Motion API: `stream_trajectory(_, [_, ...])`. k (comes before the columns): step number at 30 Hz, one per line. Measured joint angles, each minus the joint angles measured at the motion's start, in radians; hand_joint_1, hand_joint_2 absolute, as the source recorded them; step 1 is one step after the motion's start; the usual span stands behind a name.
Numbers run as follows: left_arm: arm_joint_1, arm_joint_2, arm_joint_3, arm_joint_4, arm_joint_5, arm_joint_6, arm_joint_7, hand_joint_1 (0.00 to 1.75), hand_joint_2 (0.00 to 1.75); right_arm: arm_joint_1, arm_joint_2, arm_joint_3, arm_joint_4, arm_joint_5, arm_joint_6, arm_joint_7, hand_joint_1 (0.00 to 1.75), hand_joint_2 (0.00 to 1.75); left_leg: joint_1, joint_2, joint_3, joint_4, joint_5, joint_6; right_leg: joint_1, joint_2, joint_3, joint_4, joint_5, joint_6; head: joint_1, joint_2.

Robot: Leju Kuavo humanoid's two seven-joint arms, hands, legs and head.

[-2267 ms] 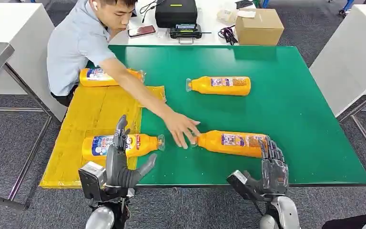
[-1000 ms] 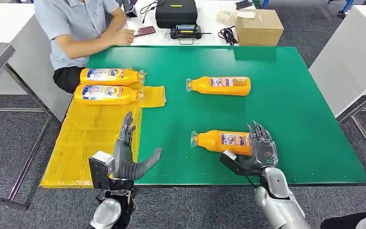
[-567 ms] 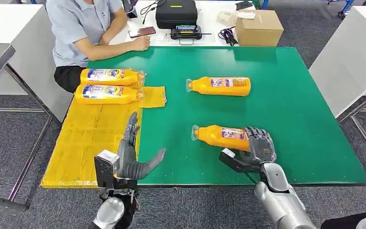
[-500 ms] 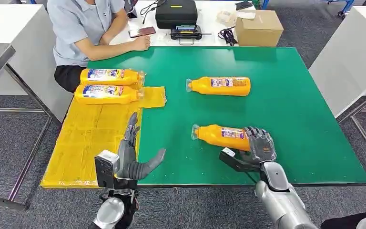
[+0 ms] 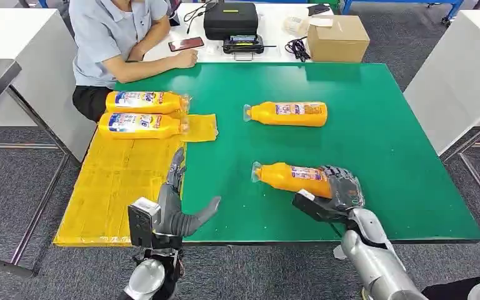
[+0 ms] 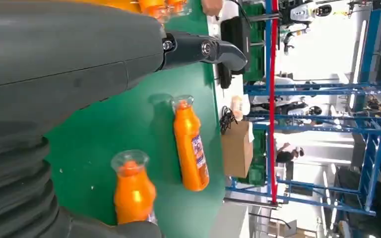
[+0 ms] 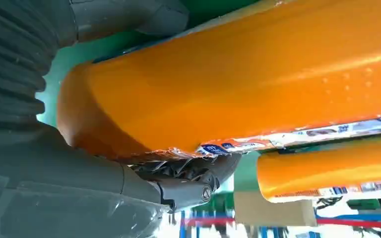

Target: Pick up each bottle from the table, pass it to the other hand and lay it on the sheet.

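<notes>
The near orange bottle (image 5: pixel 286 177) lies on the green table (image 5: pixel 387 156), cap pointing left. My right hand (image 5: pixel 339 191) grips its base, fingers curled over the top and thumb underneath; the right wrist view shows the bottle (image 7: pixel 258 74) close against the palm. A second orange bottle (image 5: pixel 289 114) (image 7: pixel 327 173) lies farther back on the table. Two more bottles (image 5: pixel 142 101) (image 5: pixel 139 124) lie side by side at the far end of the yellow sheet (image 5: pixel 115 184). My left hand (image 5: pixel 176 206) is open at the sheet's right edge, holding nothing. The left wrist view shows the near bottle (image 6: pixel 132 191) and the far bottle (image 6: pixel 191 145).
A person (image 5: pixel 109 37) sits at the far left corner with a forearm on the white table behind. That table carries a black case (image 5: pixel 230 17), a phone (image 5: pixel 185 44) and a cardboard box (image 5: pixel 337 37). White tables stand to the left and right.
The person moved a bottle to the sheet's far end and drew the arm back. My right hand reached forward and closed on the near bottle's base. My left hand edged forward.
</notes>
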Motion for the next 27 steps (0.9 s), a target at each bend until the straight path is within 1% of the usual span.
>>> stream_trajectory(4, [0.001, -0.005, 0.000, 0.000, 0.075, -0.008, -0.035, 0.00, 1.75, 0.032, 0.002, -0.016, -0.073, -0.210, 0.142, -0.115, 1.75, 1.75, 0.000, 0.002, 0.002, 0.000, -0.002, -0.002, 0.000, 0.004, 0.001, 0.000, 0.000, 0.000, 0.000, 0.000])
stream_trajectory(7, [0.003, -0.017, 0.002, -0.001, 0.182, 0.019, -0.062, 0.00, 1.75, 0.073, 0.018, -0.020, -0.159, -0.303, 0.194, -0.138, 1.75, 1.75, 0.000, 0.002, 0.001, 0.000, -0.001, -0.002, 0.000, 0.004, 0.001, 0.000, 0.000, 0.000, 0.000, 0.000])
stream_trajectory(9, [0.002, -0.017, 0.002, -0.001, 0.222, 0.032, -0.074, 0.00, 1.75, 0.096, 0.027, -0.019, -0.204, -0.323, 0.203, -0.130, 1.75, 1.75, 0.000, 0.002, 0.000, 0.000, -0.001, -0.002, 0.000, 0.004, 0.000, 0.000, 0.000, 0.000, -0.001, 0.000])
stream_trajectory(14, [0.002, -0.017, 0.002, -0.001, 0.226, 0.032, -0.076, 0.00, 1.75, 0.099, 0.028, -0.019, -0.211, -0.325, 0.204, -0.127, 1.75, 1.75, 0.000, 0.002, 0.000, 0.000, -0.001, -0.002, 0.000, 0.004, 0.000, 0.000, 0.000, 0.000, -0.001, 0.000])
stream_trajectory(16, [0.001, -0.017, 0.003, -0.001, 0.254, 0.034, -0.093, 0.00, 1.75, 0.132, 0.040, -0.016, -0.277, -0.341, 0.208, -0.117, 1.75, 1.75, 0.000, 0.000, -0.004, 0.000, 0.000, -0.001, 0.000, 0.003, -0.003, 0.001, 0.000, 0.000, 0.000, 0.000])
stream_trajectory(18, [0.002, -0.016, 0.002, 0.004, 0.347, -0.001, -0.031, 0.00, 1.75, 0.154, 0.050, -0.015, -0.311, -0.389, 0.193, -0.158, 1.69, 1.75, -0.001, -0.001, -0.007, 0.000, 0.000, -0.001, -0.001, 0.003, -0.004, 0.001, 0.000, 0.000, 0.000, 0.000])
stream_trajectory(19, [0.002, -0.016, -0.003, 0.012, 0.391, -0.024, -0.005, 0.00, 1.75, 0.162, 0.055, -0.015, -0.331, -0.409, 0.186, -0.164, 1.62, 1.75, -0.001, -0.002, -0.008, 0.000, 0.000, -0.001, -0.001, 0.002, -0.005, 0.001, 0.000, 0.000, 0.000, 0.000])
stream_trajectory(20, [0.004, -0.014, -0.011, 0.024, 0.429, -0.046, 0.017, 0.00, 1.75, 0.167, 0.062, -0.015, -0.355, -0.431, 0.177, -0.167, 1.64, 1.75, -0.001, -0.002, -0.009, 0.000, 0.000, -0.001, -0.001, 0.002, -0.006, 0.001, 0.000, 0.000, 0.000, 0.000])
stream_trajectory(21, [0.005, -0.013, -0.020, 0.035, 0.450, -0.063, 0.032, 0.00, 1.75, 0.171, 0.070, -0.015, -0.377, -0.449, 0.169, -0.168, 1.61, 1.75, -0.001, -0.002, -0.009, 0.000, 0.000, -0.001, -0.001, 0.002, -0.007, 0.001, 0.000, 0.000, 0.000, 0.000])
stream_trajectory(22, [0.005, -0.011, -0.031, 0.049, 0.469, -0.075, 0.047, 0.00, 1.75, 0.176, 0.076, -0.015, -0.398, -0.461, 0.162, -0.168, 1.62, 1.75, -0.001, -0.002, -0.010, 0.000, 0.000, -0.001, -0.001, 0.002, -0.008, 0.001, 0.000, 0.000, 0.000, 0.000])
stream_trajectory(23, [0.005, -0.009, -0.042, 0.064, 0.485, -0.085, 0.060, 0.00, 1.75, 0.180, 0.082, -0.014, -0.415, -0.469, 0.159, -0.167, 1.59, 1.75, 0.000, -0.002, -0.010, 0.000, 0.000, -0.001, -0.001, 0.002, -0.009, 0.001, 0.000, 0.000, 0.000, 0.000])
stream_trajectory(27, [-0.011, 0.003, -0.092, 0.117, 0.471, -0.092, 0.077, 0.00, 1.75, 0.185, 0.105, -0.001, -0.440, -0.478, 0.146, -0.156, 1.61, 1.75, 0.000, -0.002, -0.012, 0.000, 0.000, -0.001, 0.000, 0.002, -0.010, 0.001, 0.000, 0.000, 0.000, 0.000])
